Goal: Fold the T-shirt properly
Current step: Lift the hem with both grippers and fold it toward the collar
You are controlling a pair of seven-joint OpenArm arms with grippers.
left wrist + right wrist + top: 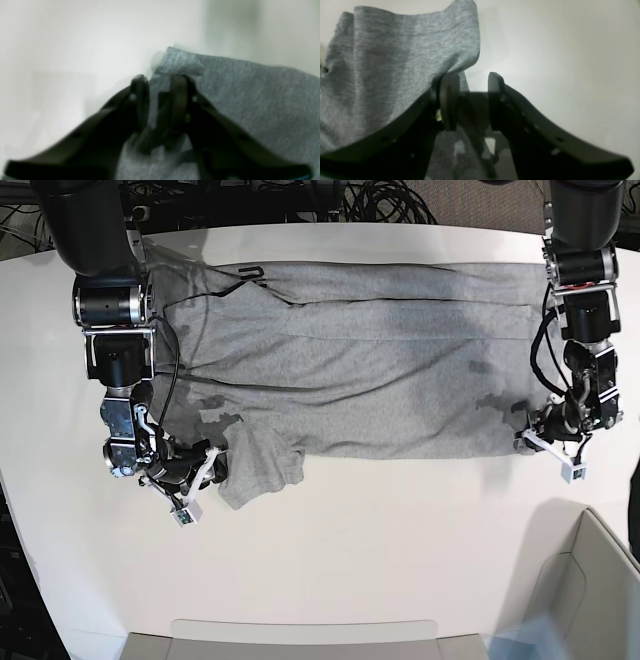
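Grey heather cloth fills the middle of the base view: the T-shirt [360,370] lies spread across the white table [380,540], its long edge running from the upper left of the frame to the upper right, plain side up. We see one sleeve [260,465] sticking out at the lower left of the garment, and several dark shadow patches along its lower hem.

Our right gripper [472,82] sits at the left of the base view, just beside that sleeve. In the right wrist view its two black fingers [448,100] stand well apart with bare table showing between the tips. A fold of the shirt drapes over the outer side of the left-hand finger in that frame and rises toward the upper left; the shirt's edge shows between the pads but does not fill the gap, so we read this claw as wide and holding nothing.

Our left gripper [160,85] is at the right edge of the base view, low over the shirt's lower right corner. The left wrist view is blurred. Its fingers [178,100] show a narrow gap, with grey fabric visible through it and a small folded corner of the shirt [175,62] just above the tips. We cannot tell whether the pads pinch the cloth or merely hover over it.
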